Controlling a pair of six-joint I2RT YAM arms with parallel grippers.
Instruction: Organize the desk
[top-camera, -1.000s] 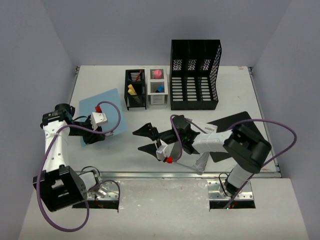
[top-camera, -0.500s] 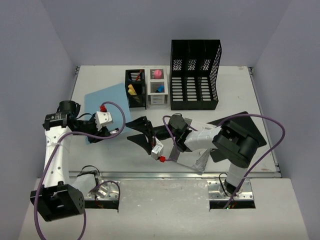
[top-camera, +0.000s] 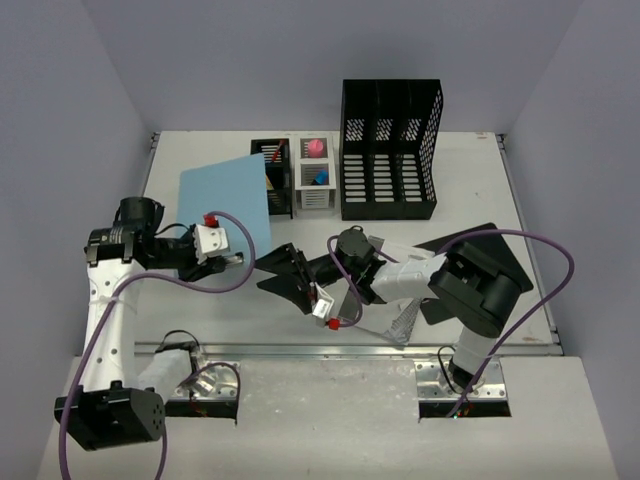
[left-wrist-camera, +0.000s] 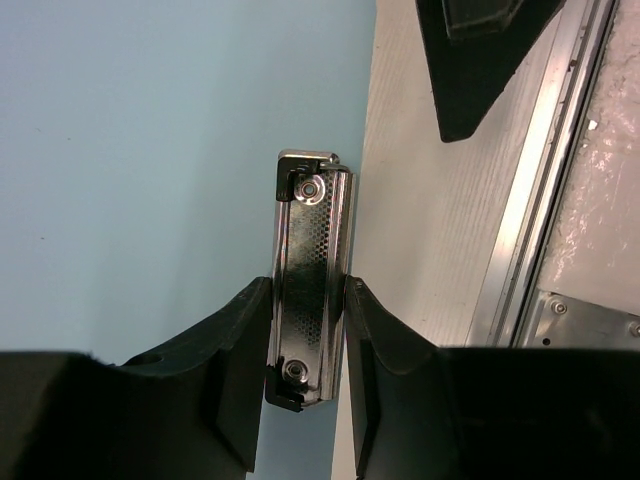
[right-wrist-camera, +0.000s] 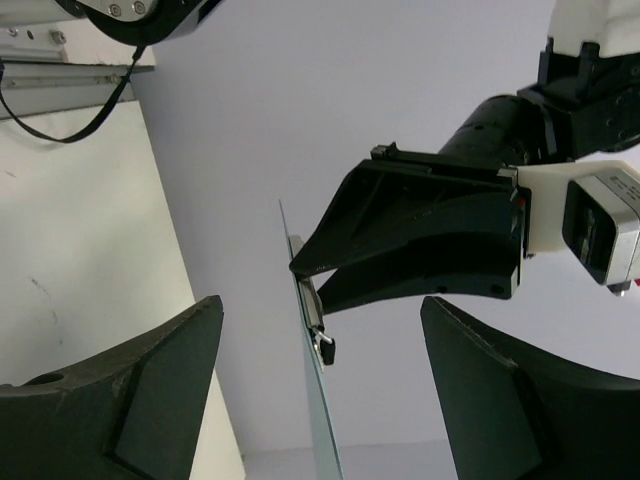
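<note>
Jaws: left gripper (left-wrist-camera: 305, 300) pinches the clip (left-wrist-camera: 310, 230) on the clipboard (top-camera: 225, 195); right gripper (right-wrist-camera: 322, 310) spread — it looks thin, stiff, light; you take its edge.

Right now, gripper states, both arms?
Left gripper: shut on the silver metal clip of the flat light blue clipboard.
Right gripper: open, holding nothing.

You count on the desk (top-camera: 470, 170): blue clipboard (top-camera: 228, 195) 1 | pen cups 2, one black pen cup (top-camera: 281, 186) and one white pen cup (top-camera: 314, 186) | black file rack (top-camera: 390, 150) 1, with 3 slots | black flat board (top-camera: 495, 238) 1 | grey mesh piece (top-camera: 403, 322) 1, partly hidden | tools 2, left tool (left-wrist-camera: 308, 290) and right tool (right-wrist-camera: 322, 310)
</note>
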